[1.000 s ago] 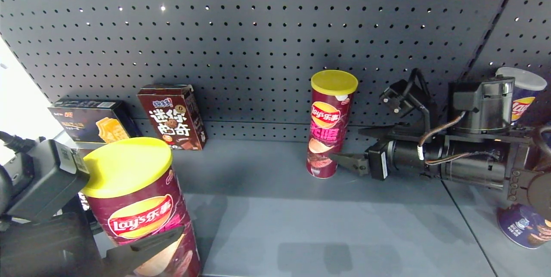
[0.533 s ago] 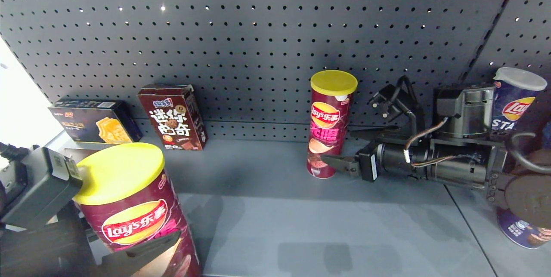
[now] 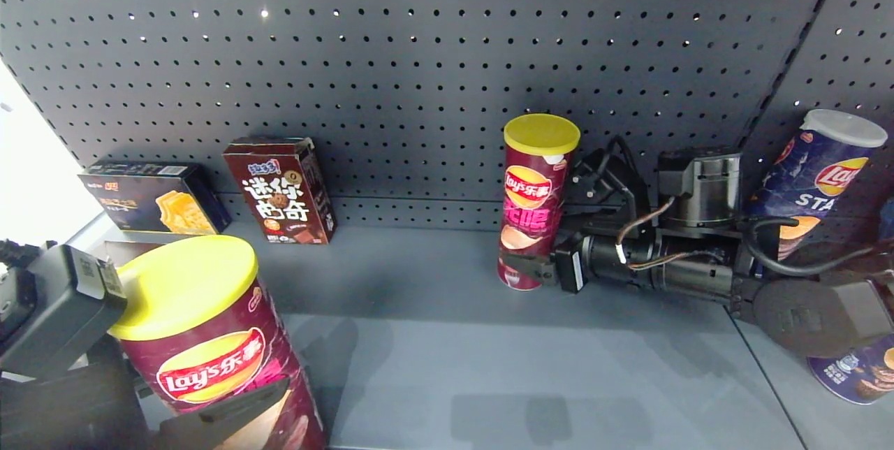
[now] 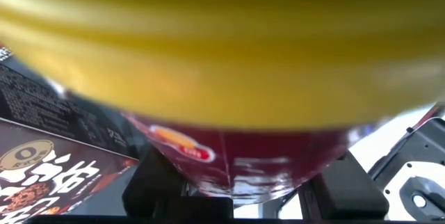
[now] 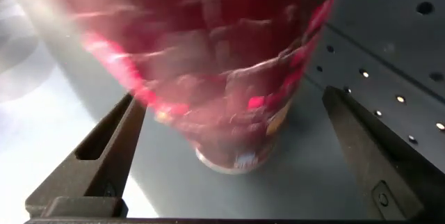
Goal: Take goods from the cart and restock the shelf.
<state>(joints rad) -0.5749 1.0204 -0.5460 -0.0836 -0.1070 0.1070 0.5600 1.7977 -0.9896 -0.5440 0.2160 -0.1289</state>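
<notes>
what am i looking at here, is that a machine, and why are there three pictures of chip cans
It's a two-armed robot restocking a store shelf. The wide picture comes from a camera on its head; the two close-ups come from cameras on its wrists. The left gripper is clamped on a maroon chip can with a yellow lid, near the shelf's front. The right gripper is open, its fingers either side of a second maroon can standing by the pegboard, not pinching it. Behind sit a dark box, a brown cookie box, and on the right a blue can.
</notes>
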